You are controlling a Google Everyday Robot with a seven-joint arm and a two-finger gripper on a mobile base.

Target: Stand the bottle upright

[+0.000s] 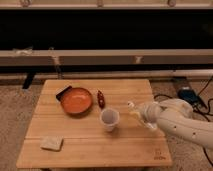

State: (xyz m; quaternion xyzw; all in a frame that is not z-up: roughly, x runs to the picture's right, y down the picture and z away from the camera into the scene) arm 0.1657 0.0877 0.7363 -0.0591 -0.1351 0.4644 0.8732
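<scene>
The bottle (132, 107) is a small whitish thing with a white cap pointing up and to the left. It sticks out of my gripper (140, 114) just right of the white cup (109, 119), tilted and not lying flat. The gripper is at the end of the white arm (175, 122), which comes in from the right over the right half of the wooden table (90, 150). The gripper looks shut on the bottle's body, most of which is hidden by it.
An orange bowl (76, 100) sits at the back left with a dark flat object (63, 92) at its rim. A small dark red object (101, 98) lies beside the bowl. A pale sponge (51, 143) lies at the front left. A dark device with cables (189, 95) lies on the floor to the right.
</scene>
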